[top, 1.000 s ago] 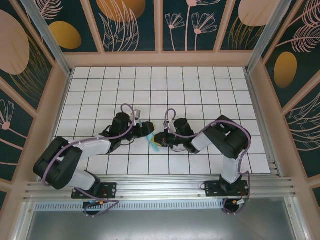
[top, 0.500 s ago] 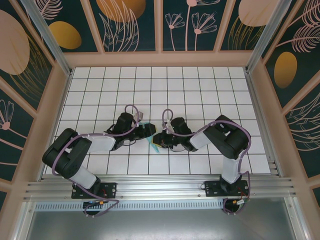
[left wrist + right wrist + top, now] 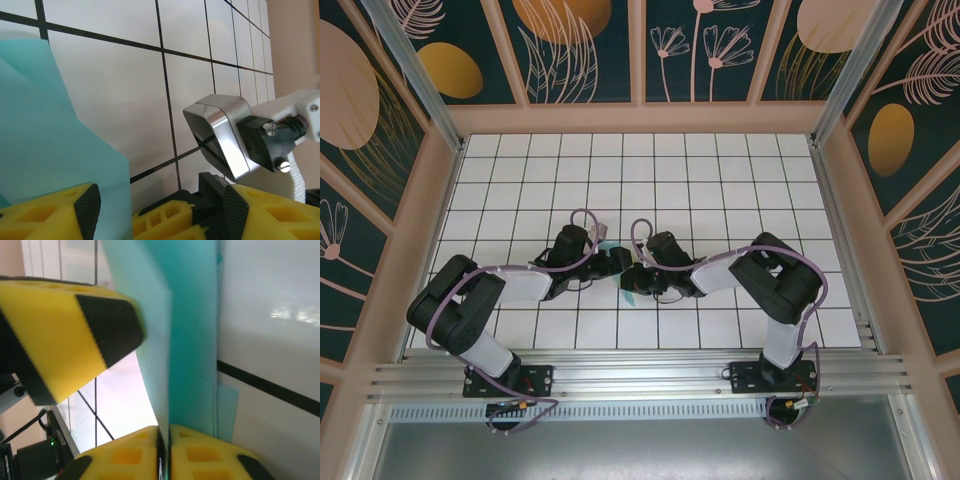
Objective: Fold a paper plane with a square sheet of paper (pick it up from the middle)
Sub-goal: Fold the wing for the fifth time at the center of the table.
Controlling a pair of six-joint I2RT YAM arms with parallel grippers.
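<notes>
The place is a laboratory robot cell: gridded white floor (image 3: 720, 170), aluminium frame rails (image 3: 640, 375), botanical-print wall panels (image 3: 570, 50), bolted arm base (image 3: 510, 382).

The light turquoise-blue sheet of paper (image 3: 192, 340), folded into overlapping layers, stands on edge near the middle of the tiled table (image 3: 720, 180), pinched in the right gripper (image 3: 164, 432). Its full outline is hard to judge.

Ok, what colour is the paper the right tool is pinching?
Plain light turquoise-blue paper, no pattern; the right wrist view shows it best.
</notes>
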